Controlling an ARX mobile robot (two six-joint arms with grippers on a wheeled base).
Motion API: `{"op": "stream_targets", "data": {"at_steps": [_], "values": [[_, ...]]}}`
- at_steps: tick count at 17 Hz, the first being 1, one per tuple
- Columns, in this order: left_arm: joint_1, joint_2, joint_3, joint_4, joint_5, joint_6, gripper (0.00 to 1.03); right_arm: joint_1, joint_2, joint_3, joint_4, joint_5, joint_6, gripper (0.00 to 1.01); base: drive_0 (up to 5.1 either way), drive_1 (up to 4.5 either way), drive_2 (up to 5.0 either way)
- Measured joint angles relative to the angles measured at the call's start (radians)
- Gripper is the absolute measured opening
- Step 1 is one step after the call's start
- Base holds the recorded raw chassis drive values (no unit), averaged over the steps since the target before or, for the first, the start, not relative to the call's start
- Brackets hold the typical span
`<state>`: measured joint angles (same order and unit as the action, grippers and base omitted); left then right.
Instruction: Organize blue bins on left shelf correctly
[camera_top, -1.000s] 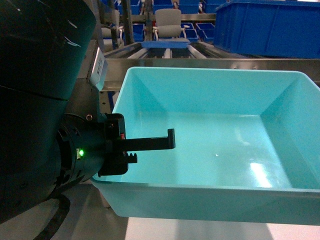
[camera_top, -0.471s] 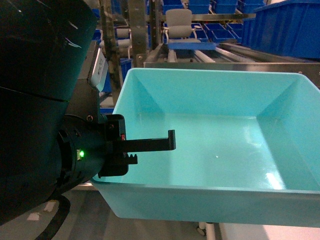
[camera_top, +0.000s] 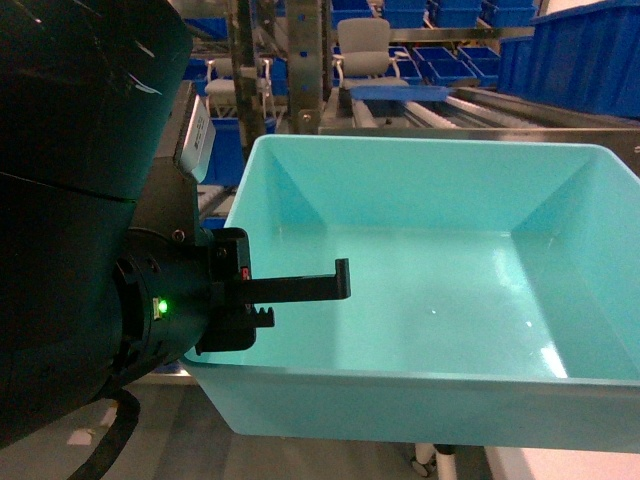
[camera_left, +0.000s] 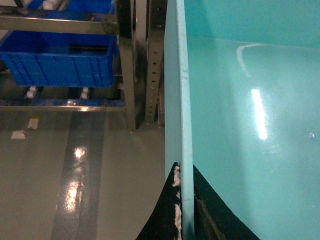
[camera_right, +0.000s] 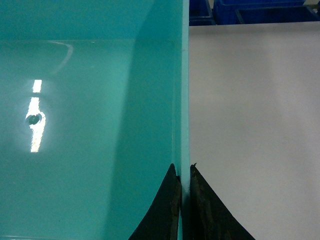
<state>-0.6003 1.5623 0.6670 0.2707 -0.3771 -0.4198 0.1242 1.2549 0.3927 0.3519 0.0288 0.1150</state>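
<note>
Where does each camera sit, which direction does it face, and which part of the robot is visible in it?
Head: high on the robot, slanting down into the turquoise bin; the left arm and left gripper show.
Left wrist: on the left arm, along the bin's left wall, with the steel rack and a dark blue crate beyond; fingers pinch the wall.
Right wrist: on the right arm, along the right wall; right gripper pinches it.
All views share the bin.

The blue bin (camera_top: 440, 300) is smooth, glossy turquoise plastic catching light glints; the left shelf (camera_left: 127, 60) is shiny steel; the floor (camera_left: 60, 170) looks polished, faintly reflective.
</note>
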Motion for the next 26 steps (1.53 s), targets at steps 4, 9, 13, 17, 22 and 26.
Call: {"op": "stream_targets", "data": {"at_steps": [4, 9, 13, 17, 22, 26], "values": [[0.0, 0.0, 0.0, -0.001, 0.001, 0.001, 0.02, 0.0, 0.001, 0.0, -0.004, 0.0, 0.0, 0.02, -4.9, 3.33, 1.5], [0.0, 0.0, 0.0, 0.0, 0.0, 0.001, 0.02, 0.0, 0.0, 0.0, 0.0, 0.0, 0.0, 0.02, -4.9, 3.33, 1.5], [0.0, 0.0, 0.0, -0.001, 0.0, 0.001, 0.02, 0.0, 0.0, 0.0, -0.001, 0.0, 0.0, 0.02, -4.9, 3.33, 1.5], [0.0, 0.0, 0.0, -0.002, 0.0, 0.001, 0.02, 0.0, 0.0, 0.0, -0.001, 0.0, 0.0, 0.02, -4.9, 3.33, 1.5], [0.0, 0.0, 0.0, -0.001, 0.0, 0.001, 0.02, 0.0, 0.0, 0.0, 0.0, 0.0, 0.0, 0.02, -4.7, 3.85, 0.8], [0.0, 0.0, 0.0, -0.001, 0.0, 0.001, 0.02, 0.0, 0.0, 0.0, -0.002, 0.001, 0.0, 0.02, -4.7, 3.85, 0.8]]}}
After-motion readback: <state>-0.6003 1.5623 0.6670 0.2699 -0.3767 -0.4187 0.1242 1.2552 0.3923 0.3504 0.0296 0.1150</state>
